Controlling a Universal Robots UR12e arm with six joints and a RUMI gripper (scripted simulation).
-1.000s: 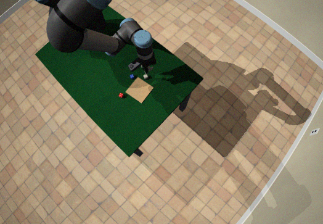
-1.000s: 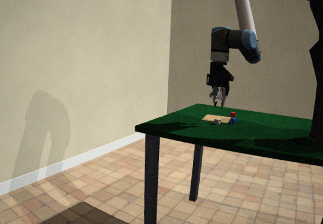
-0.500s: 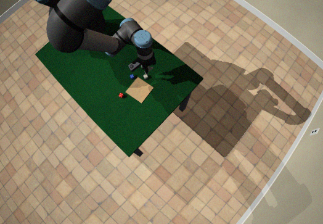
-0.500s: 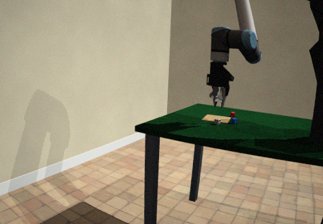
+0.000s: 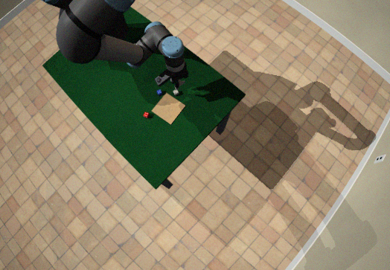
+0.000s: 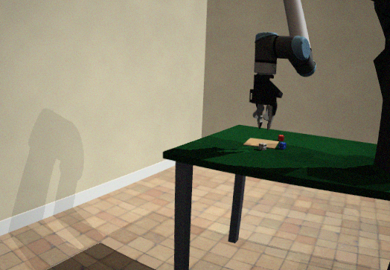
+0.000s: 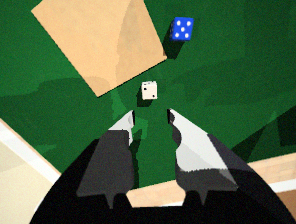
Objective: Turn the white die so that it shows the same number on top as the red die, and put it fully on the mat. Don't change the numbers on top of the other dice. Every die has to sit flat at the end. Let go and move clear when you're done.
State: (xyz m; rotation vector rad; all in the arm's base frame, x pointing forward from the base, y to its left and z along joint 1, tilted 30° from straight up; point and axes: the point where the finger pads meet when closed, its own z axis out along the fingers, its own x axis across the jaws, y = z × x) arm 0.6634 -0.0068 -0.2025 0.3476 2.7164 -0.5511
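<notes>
The white die (image 5: 176, 92) (image 6: 263, 146) (image 7: 149, 91) sits flat on the green table, beside the mat and off it. In the wrist view its top shows two pips. The tan mat (image 5: 168, 111) (image 6: 254, 141) (image 7: 95, 40) lies on the table. The red die (image 5: 146, 114) (image 6: 280, 137) lies beyond the mat's far corner, outside the wrist view; its top number is too small to read surely. The gripper (image 6: 264, 128) (image 7: 151, 116) hangs above the table, pointing down near the white die. Its jaws are partly closed but apart, with nothing between them.
The blue die (image 5: 159, 92) (image 6: 282, 146) (image 7: 183, 29) sits on the table close to a mat corner, near the white die, with five on top. The table (image 5: 156, 163) (image 6: 327, 152) has its edge beyond the white die, on the side away from the mat.
</notes>
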